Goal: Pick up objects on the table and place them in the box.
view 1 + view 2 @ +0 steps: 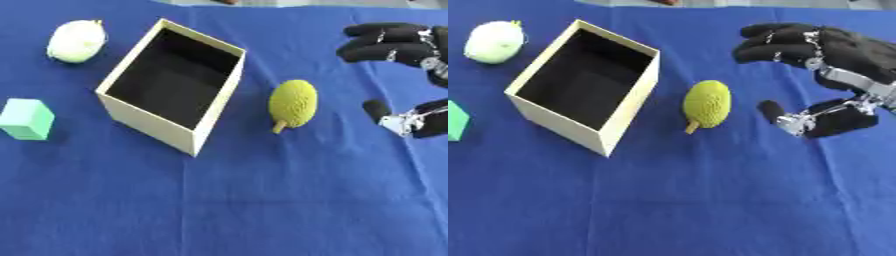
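Green cube (26, 118) near left edge, on blue cloth (262, 210). Open box (172, 82) mid-left, nothing visible inside. Yellow fruit (293, 104) just right of box. Right hand (837, 55) right of fruit, released, holding nothing. Pale fruit (77, 41) far left.

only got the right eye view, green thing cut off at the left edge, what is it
Observer: The left eye view shows it whole: a light green cube, left of the box.
Operator: flat or tipped up
Observer: Flat on one face on the blue cloth, its top face level.
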Robot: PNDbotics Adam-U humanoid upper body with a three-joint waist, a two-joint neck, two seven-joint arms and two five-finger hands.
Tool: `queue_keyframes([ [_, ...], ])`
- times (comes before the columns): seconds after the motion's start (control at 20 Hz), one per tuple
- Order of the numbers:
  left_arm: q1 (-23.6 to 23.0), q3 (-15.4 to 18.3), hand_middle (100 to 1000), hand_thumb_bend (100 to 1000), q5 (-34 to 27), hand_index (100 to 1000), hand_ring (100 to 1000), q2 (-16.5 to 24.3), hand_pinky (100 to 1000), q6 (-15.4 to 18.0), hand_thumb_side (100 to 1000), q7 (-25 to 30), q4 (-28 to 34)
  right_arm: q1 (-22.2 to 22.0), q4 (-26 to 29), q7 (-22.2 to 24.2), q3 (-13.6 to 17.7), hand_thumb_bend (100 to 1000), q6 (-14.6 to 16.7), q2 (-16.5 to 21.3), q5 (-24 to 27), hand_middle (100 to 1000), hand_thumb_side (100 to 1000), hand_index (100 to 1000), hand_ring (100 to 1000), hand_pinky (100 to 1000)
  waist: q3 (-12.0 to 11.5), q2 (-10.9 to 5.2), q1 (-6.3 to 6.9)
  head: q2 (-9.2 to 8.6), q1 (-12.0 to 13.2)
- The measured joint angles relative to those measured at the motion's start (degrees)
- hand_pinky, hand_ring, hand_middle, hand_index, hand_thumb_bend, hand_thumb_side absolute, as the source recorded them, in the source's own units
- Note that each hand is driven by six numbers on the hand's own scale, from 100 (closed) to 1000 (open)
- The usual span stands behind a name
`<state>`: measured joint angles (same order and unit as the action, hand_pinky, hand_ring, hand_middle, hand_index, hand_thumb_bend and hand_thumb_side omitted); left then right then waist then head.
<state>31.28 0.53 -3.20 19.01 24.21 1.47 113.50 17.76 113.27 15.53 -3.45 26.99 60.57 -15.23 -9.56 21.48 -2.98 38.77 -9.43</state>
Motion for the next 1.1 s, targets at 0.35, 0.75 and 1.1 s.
queue_keyframes([
  [0.35,0.4,-0.3,727,100,-0.5,883,794,-0.3,798,-0.1,568,0.5,0.0,4.0,-3.9,4.3,-2.0,100,-0.7,-1.1,0.2,875,198,945,1000,989,-0.8,-0.04,-0.42,-0.01,-0.5],
  [0.75,0.6,-0.4,722,100,-0.8,882,794,-0.5,798,-0.1,568,0.9,0.0,6.3,-9.3,6.6,-3.8,100,1.1,-3.0,-1.4,880,202,949,1000,1000,-1.4,-0.02,-0.64,-0.06,-1.0],
  [1.1,1.0,-0.7,719,100,-1.1,882,794,-0.8,798,-0.1,568,1.2,0.0,8.4,-13.1,10.2,-5.4,100,2.2,-4.5,-1.8,879,202,948,1000,1000,-1.8,0.48,-0.55,-0.09,-1.5],
])
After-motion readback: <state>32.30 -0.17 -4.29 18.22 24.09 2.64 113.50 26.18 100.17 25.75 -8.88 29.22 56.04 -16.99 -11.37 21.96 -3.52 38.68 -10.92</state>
